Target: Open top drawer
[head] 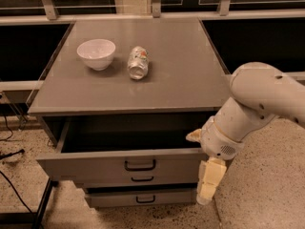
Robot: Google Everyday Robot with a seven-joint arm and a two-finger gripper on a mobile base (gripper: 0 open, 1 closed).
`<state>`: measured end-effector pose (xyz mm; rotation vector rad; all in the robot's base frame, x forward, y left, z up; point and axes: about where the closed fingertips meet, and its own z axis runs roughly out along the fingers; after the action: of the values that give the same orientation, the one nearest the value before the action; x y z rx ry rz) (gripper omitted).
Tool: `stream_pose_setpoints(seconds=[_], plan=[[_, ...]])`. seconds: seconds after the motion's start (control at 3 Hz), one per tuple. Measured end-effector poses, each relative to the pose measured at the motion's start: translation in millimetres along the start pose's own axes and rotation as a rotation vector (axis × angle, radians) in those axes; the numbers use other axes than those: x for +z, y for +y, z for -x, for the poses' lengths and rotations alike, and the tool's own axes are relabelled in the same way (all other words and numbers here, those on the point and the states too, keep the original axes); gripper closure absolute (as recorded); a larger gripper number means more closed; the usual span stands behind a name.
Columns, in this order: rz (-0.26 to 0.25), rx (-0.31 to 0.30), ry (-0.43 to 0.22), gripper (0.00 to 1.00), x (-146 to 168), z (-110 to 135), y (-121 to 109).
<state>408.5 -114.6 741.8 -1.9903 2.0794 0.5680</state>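
The top drawer [95,167] of the grey cabinet stands pulled out, and its dark inside [133,133] shows under the cabinet top. Its small black bar handle [140,165] sits at the centre of the flat grey front. Two shallower grey drawers with black handles [142,179] lie below it, pushed in. My gripper [208,179] hangs pointing down at the right end of the top drawer's front, well to the right of the handle and holding nothing. The white arm [257,101] reaches in from the right.
A white bowl [96,53] and a can lying on its side [137,62] rest on the cabinet top [181,66]. A railing and dark windows run behind. Cables and a black stand leg [40,202] lie on the speckled floor at left.
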Motion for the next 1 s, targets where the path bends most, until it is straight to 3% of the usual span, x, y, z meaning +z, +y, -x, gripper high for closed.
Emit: stream_pose_setpoints(seconds=[0.67,1.0], plan=[[-0.054,-0.038,-0.059,0.00,21,1,-32],[-0.049,-0.050,-0.079,0.00,37,-1,-43]])
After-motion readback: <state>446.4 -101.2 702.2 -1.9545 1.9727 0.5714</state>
